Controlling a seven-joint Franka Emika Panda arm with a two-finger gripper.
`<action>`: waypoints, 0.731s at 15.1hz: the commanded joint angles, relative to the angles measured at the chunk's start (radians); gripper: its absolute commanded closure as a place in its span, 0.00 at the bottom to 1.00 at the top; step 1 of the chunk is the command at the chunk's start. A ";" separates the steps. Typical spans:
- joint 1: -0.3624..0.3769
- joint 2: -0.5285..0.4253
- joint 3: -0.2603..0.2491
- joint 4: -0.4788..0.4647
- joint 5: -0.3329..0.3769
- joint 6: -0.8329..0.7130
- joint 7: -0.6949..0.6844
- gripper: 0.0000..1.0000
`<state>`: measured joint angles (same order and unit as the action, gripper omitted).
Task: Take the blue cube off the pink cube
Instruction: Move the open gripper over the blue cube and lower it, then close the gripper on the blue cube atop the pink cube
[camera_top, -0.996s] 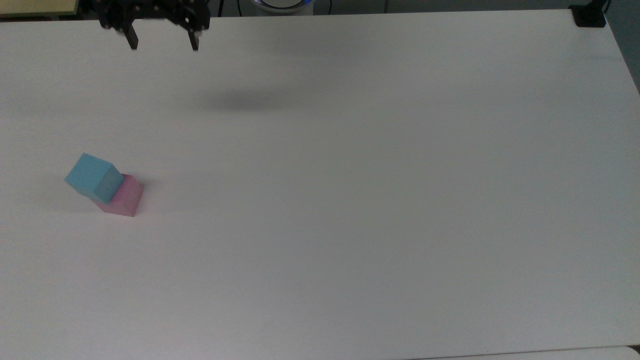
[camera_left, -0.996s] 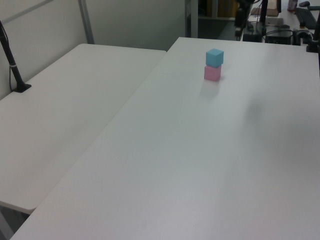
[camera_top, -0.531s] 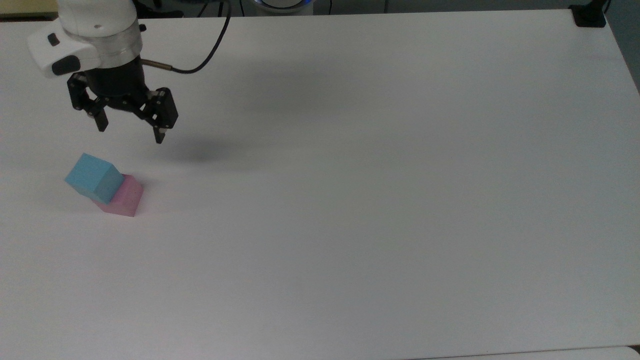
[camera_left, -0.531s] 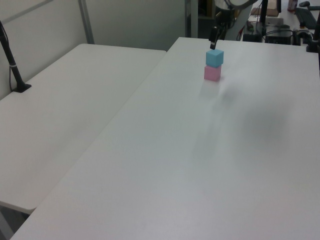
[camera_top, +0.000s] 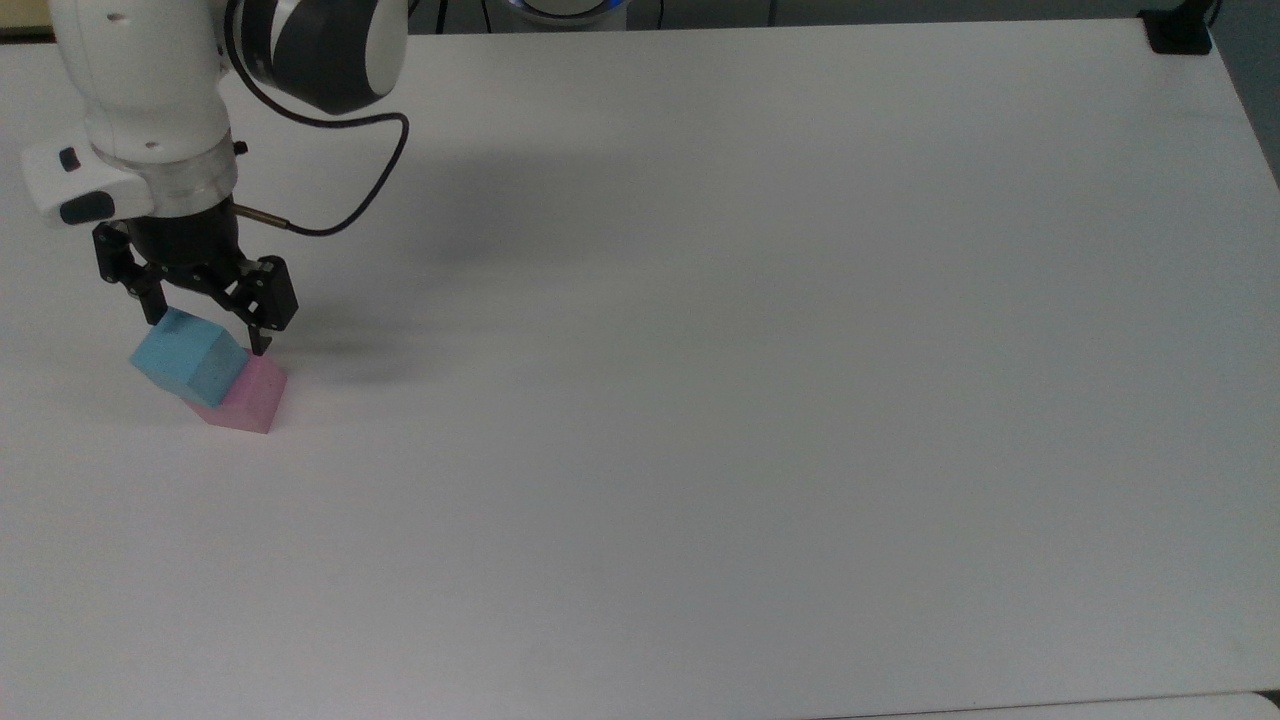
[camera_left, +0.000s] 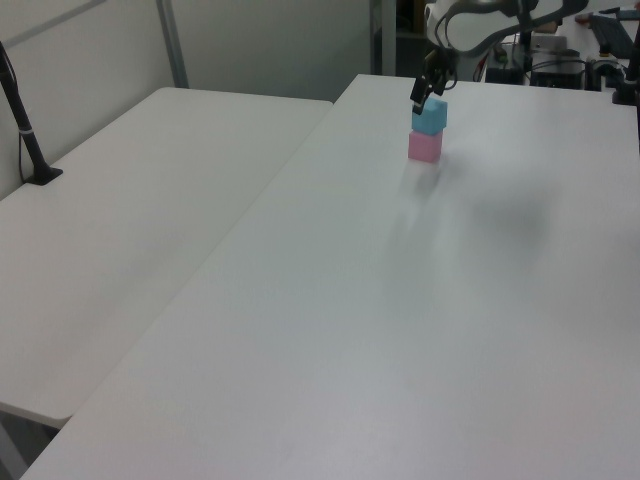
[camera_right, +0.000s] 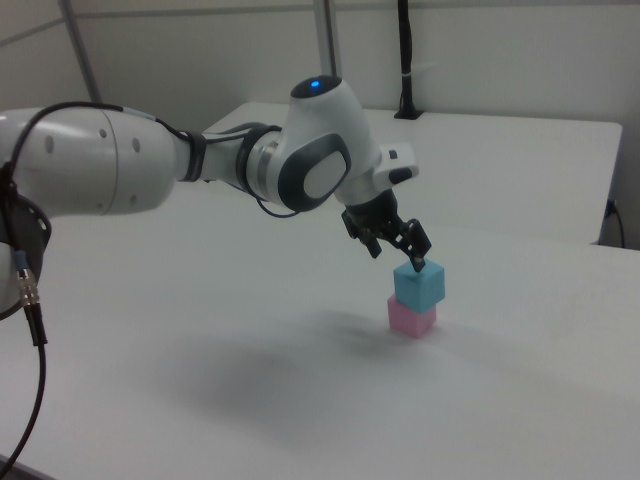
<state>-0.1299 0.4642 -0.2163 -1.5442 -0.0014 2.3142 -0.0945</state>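
While the blue cube sits stacked on the pink cube, near the top view's left edge of the white counter, the gripper hangs just above the stack with its fingers apart. One fingertip reaches down beside the blue cube, over the pink one; the other is at the blue cube's far upper edge. From the right view the gripper tilts down onto the blue cube, which rests squarely on the pink cube.
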 joint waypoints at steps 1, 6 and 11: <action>0.006 0.037 -0.009 0.015 0.018 0.037 0.015 0.00; -0.004 0.048 -0.009 0.013 0.018 0.047 0.015 0.00; 0.004 0.044 -0.009 0.024 0.018 0.047 0.057 0.00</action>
<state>-0.1398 0.4992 -0.2192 -1.5317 -0.0003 2.3431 -0.0857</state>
